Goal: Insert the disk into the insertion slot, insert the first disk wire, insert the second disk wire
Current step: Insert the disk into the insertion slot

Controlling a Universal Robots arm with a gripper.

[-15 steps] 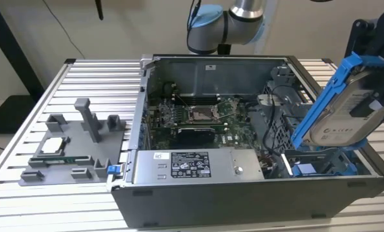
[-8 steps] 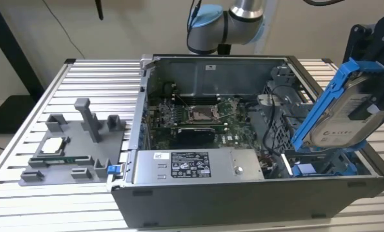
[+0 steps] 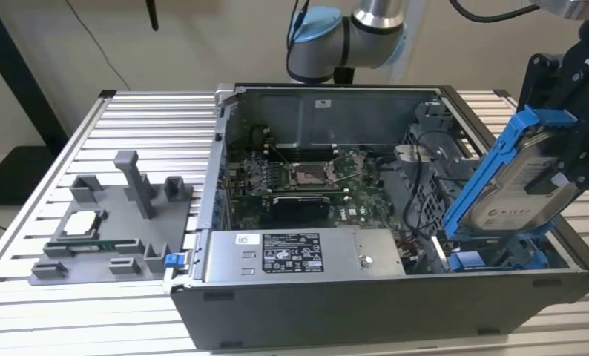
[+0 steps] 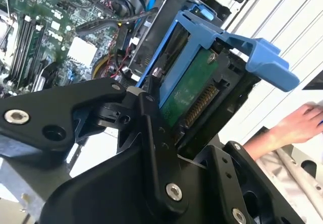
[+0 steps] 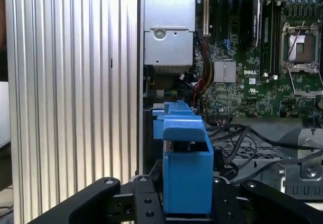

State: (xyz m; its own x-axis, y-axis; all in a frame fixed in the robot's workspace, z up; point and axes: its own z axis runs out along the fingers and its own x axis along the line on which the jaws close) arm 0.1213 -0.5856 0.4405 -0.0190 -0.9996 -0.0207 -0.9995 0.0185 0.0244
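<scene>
- The robot arm (image 3: pixel 359 37) enters at the exterior view's top, its joint bent.
- The black gripper (image 3: pixel 570 152) sits at the exterior view's right, fingers clamped on the disk (image 3: pixel 517 193), which it holds steeply tilted.

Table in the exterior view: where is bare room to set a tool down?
Free: bare table slats behind the grey fixture and in front of it. Crowded: the case's end at the exterior view's right, under the tilted disk.

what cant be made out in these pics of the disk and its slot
Exterior view: the disk covers part of the insertion slot, hiding whether it has entered.
Exterior view: the end effector is cut off at the right edge.
Second wrist view: a hand is cut by the edge.
</scene>
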